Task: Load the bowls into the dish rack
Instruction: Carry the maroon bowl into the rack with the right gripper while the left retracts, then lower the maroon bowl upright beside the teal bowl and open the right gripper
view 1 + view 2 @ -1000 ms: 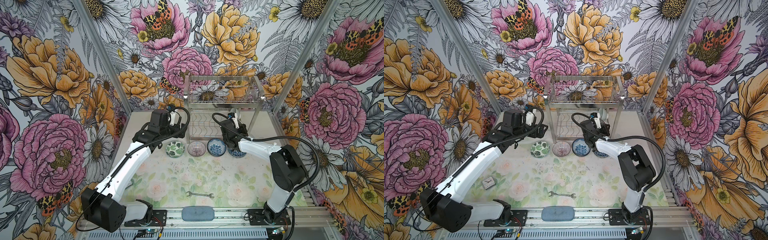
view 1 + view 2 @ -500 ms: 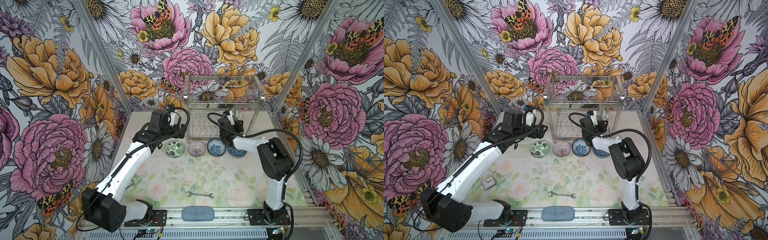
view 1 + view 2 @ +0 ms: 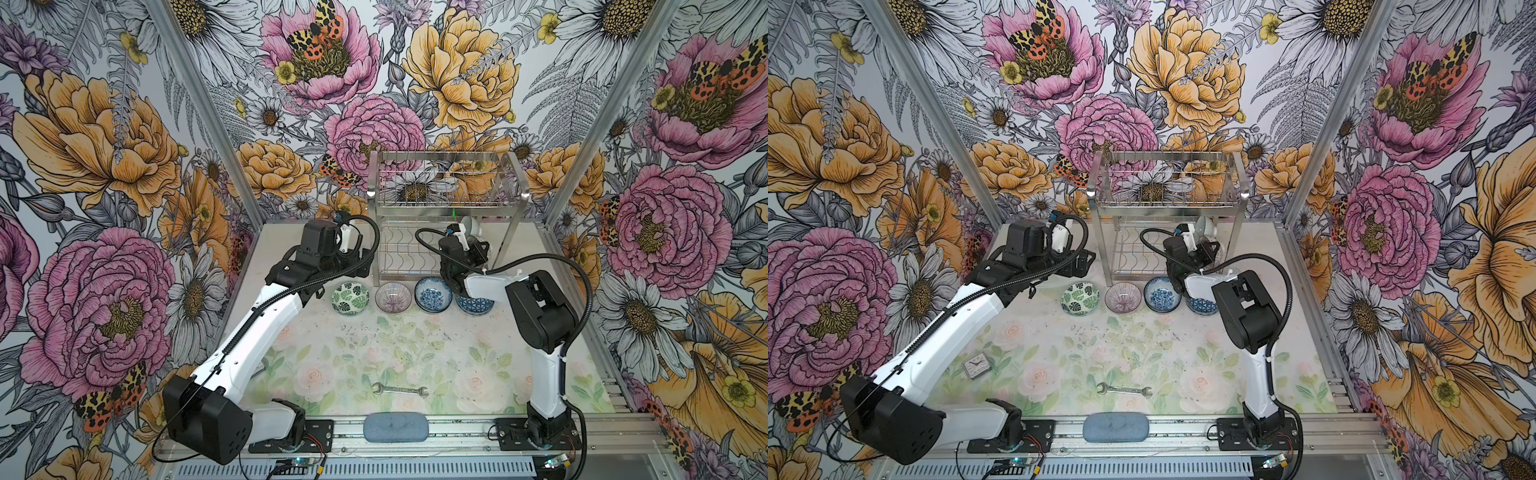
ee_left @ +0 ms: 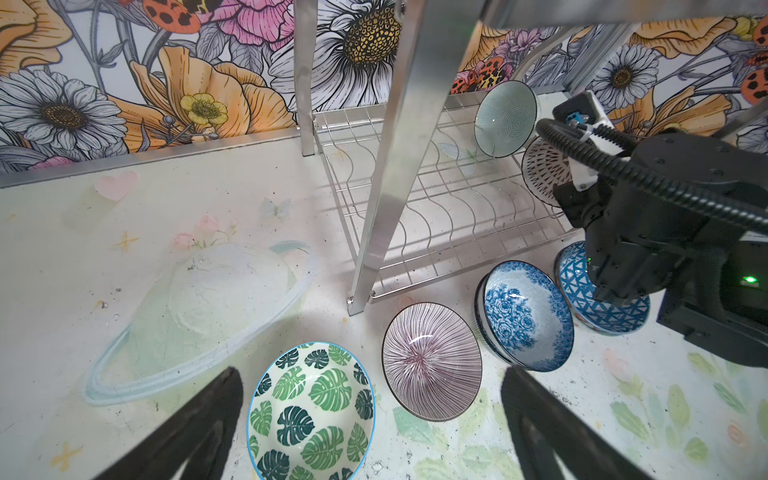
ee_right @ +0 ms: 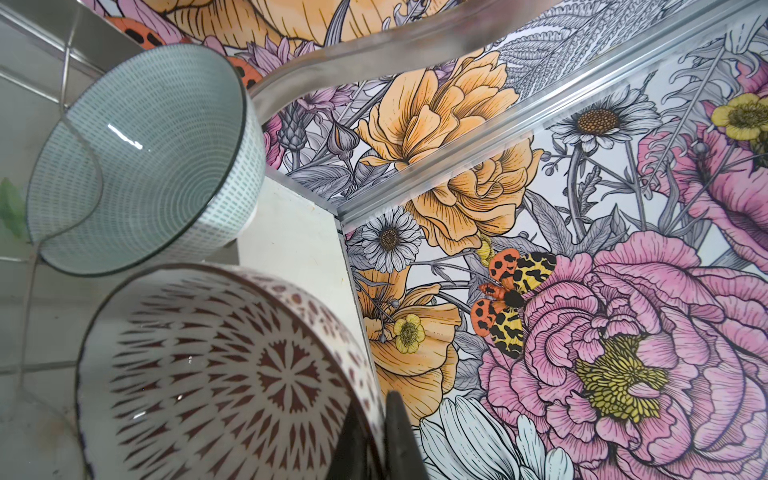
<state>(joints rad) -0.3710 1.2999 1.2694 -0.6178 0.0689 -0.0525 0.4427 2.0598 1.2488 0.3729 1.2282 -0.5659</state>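
Observation:
The steel dish rack (image 3: 444, 204) stands at the back of the table. In its lower tier a pale mint bowl (image 5: 145, 158) stands on edge in the wire slots. Beside it is a red-patterned bowl (image 5: 216, 374), also on edge, with my right gripper (image 5: 374, 405) shut on its rim. In front of the rack a row of bowls sits on the table: green-leaf (image 3: 350, 298), striped (image 3: 393, 296), blue floral (image 3: 433, 294) and blue triangle-patterned (image 3: 478, 305), this last partly under the right arm. My left gripper (image 4: 370, 374) hangs open above the leaf bowl (image 4: 311, 411) and the striped bowl (image 4: 432, 361), holding nothing.
A wrench (image 3: 400, 390) lies near the front of the table, with a blue-grey pad (image 3: 395, 428) on the front rail. A small clock (image 3: 977, 365) lies beside the left arm. Floral walls close in the table on three sides. The rack's flat leg (image 4: 399, 145) stands close to the left gripper.
The right arm's elbow has swung to the left and back while its gripper stays in the lower tier with the red-patterned bowl. The left arm has not moved.

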